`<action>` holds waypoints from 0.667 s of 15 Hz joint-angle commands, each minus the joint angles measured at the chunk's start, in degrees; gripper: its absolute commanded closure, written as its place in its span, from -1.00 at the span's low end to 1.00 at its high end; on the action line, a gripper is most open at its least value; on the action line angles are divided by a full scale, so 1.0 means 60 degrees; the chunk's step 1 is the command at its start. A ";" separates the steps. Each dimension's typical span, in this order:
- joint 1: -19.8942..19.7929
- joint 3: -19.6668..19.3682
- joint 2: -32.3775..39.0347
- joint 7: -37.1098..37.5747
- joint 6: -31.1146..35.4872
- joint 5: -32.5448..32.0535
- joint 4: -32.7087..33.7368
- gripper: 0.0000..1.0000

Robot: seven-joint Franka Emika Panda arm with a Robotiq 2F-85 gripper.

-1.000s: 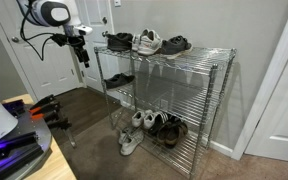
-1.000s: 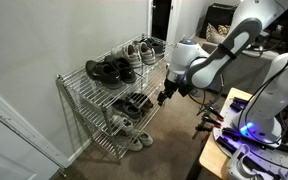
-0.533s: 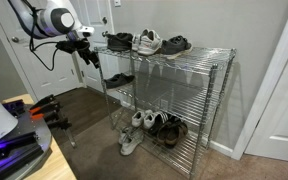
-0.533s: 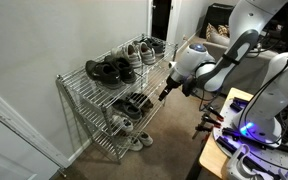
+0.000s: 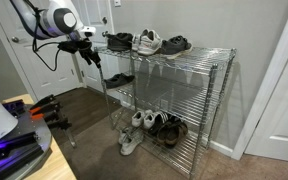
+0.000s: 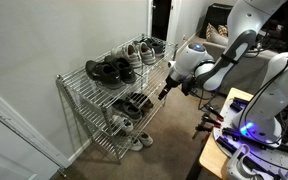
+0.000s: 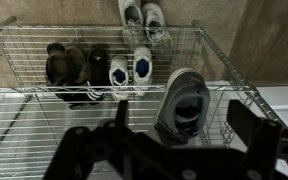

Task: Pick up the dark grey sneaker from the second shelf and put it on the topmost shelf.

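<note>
In an exterior view the pincer [image 5: 84, 54] hangs just off the end of the rack [image 5: 216, 110]. Three clumps of shoes [image 5: 147, 42] sit beyond it on the topmost shelf [image 5: 209, 52], and the single dark grey sneaker [image 5: 119, 79] lies lower and beyond it on the second shelf [image 5: 169, 90]. In an exterior view the pincer [image 6: 166, 92] is near that sneaker [image 6: 134, 103], a little higher and apart from it. In the wrist view the pincer [image 7: 176, 130] stands wide apart and grips nothing, with the one sneaker [image 7: 184, 105] seen between its blurred fingers [image 7: 119, 115] on the wire surface below, five shoes [image 7: 97, 65] in a row on a lower tier, two pale shoes [image 7: 142, 14] farther off, and no writing legible.
</note>
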 commanded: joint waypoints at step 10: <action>0.2595 -0.1222 0.2329 0.1924 -0.1558 -0.0639 0.3131 -1.00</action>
